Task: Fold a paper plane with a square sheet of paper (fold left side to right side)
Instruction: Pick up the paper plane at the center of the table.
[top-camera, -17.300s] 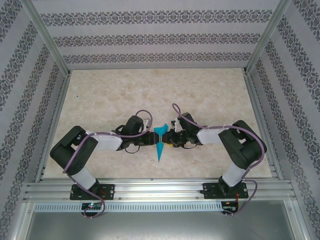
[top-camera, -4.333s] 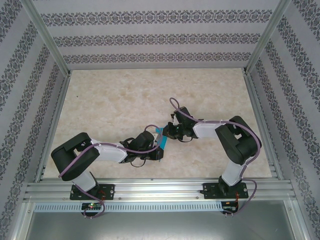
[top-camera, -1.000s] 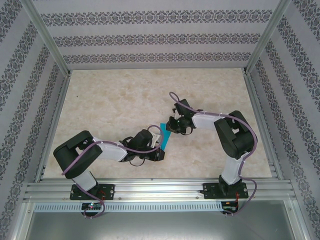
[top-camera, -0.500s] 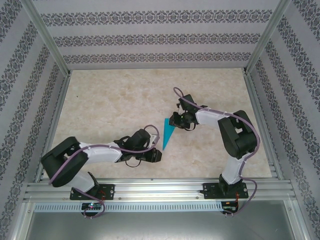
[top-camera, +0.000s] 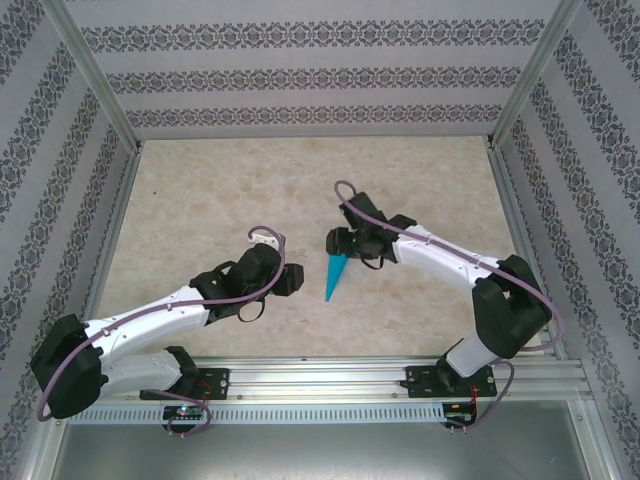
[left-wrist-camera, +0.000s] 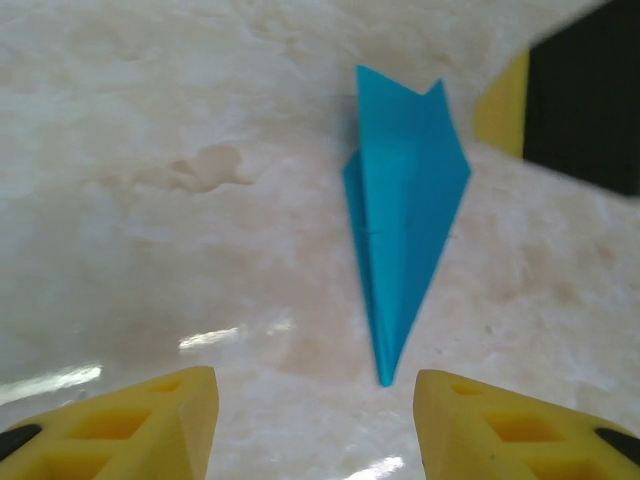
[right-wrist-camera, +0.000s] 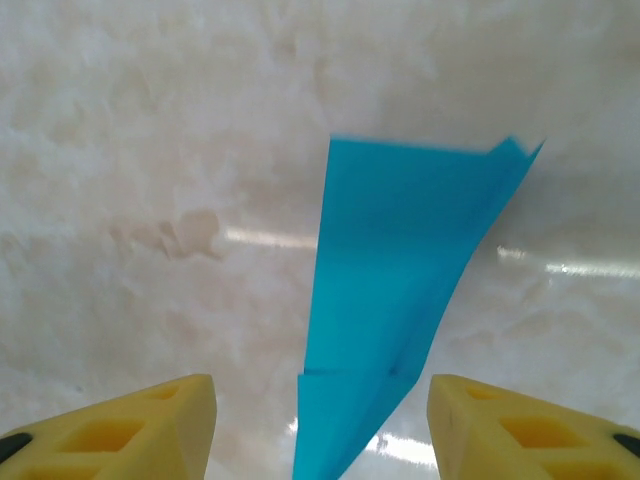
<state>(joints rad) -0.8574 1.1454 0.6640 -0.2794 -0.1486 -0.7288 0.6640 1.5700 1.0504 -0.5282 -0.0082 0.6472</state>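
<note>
Marbled tabletop (top-camera: 200, 190) is bearing the paper plane (top-camera: 335, 274) at frame centre, lying free between the left gripper (left-wrist-camera: 315, 425) and right gripper (right-wrist-camera: 320, 425), both spread and empty, where unpressed creases risk springing open or a nearby jaw nudging it askew.

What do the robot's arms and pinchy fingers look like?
The left arm and right arm are white tubes with chunky black joints. A purple cable loops along each. The fingers are bright yellow blocks with hollow cut-outs.
</note>
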